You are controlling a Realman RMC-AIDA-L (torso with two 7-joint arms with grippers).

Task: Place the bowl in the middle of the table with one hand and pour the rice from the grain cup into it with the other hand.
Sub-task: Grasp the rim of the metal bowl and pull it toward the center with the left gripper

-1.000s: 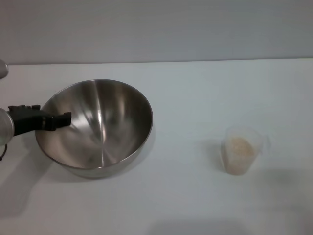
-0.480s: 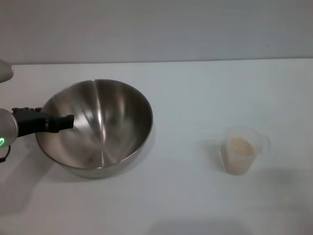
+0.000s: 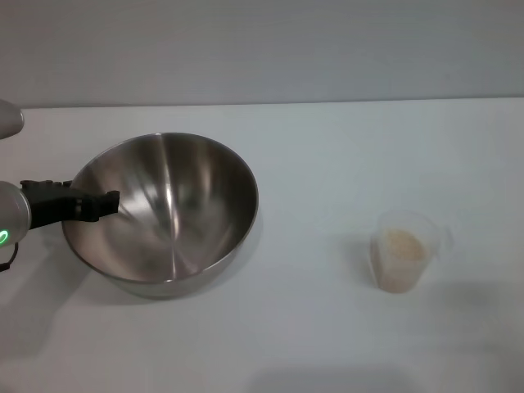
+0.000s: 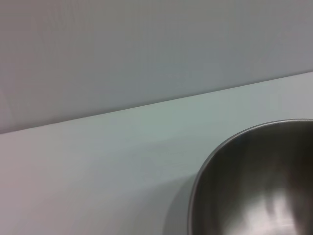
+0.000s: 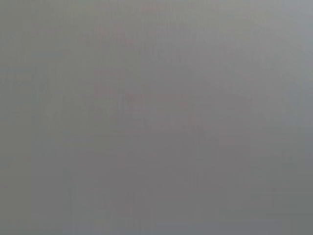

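Note:
The steel bowl (image 3: 176,217) sits on the left part of the white table (image 3: 327,155). My left gripper (image 3: 97,204) comes in from the left and is closing on the bowl's left rim, with one black finger (image 3: 105,201) showing inside the bowl. The bowl is empty. Its rim also shows in the left wrist view (image 4: 254,181). The clear grain cup (image 3: 404,250) stands upright on the right part of the table, apart from the bowl, and holds pale rice (image 3: 401,246). My right gripper is out of view; the right wrist view shows only plain grey.
A grey wall runs behind the table's far edge (image 3: 327,101). Bare tabletop lies between the bowl and the cup.
The bowl has shifted slightly to the right with my left gripper on its rim. The cup has not moved.

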